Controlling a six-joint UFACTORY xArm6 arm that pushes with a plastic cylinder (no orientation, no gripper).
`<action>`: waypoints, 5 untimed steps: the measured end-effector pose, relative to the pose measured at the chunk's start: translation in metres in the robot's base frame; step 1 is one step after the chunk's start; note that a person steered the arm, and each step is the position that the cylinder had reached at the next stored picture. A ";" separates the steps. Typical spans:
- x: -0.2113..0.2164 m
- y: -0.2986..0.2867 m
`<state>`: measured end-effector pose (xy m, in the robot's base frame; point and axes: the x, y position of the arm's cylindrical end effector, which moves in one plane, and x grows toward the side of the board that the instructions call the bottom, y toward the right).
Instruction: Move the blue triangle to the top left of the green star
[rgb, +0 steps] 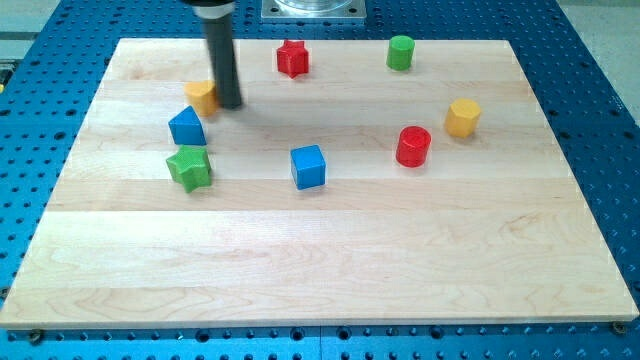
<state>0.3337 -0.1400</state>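
My tip (230, 104) holds nothing, being a bare rod, touching the yellow block's (201, 96) right side, just above-right of the blue triangle (186, 127). Triangle sits directly above the green star (189, 167), probably touching it. Small nudge leftward only; avoid bumping the star.

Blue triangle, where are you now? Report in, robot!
My tip at view's top left, beside yellow block. Blue triangle just above green star, nearly touching. Nothing between tip and triangle.

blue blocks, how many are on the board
2: the blue triangle at the view's left, just above the green star, and the blue cube near the middle. None looks hidden.
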 end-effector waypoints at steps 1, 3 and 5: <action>0.006 -0.024; 0.033 -0.022; 0.029 -0.002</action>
<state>0.3630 -0.1415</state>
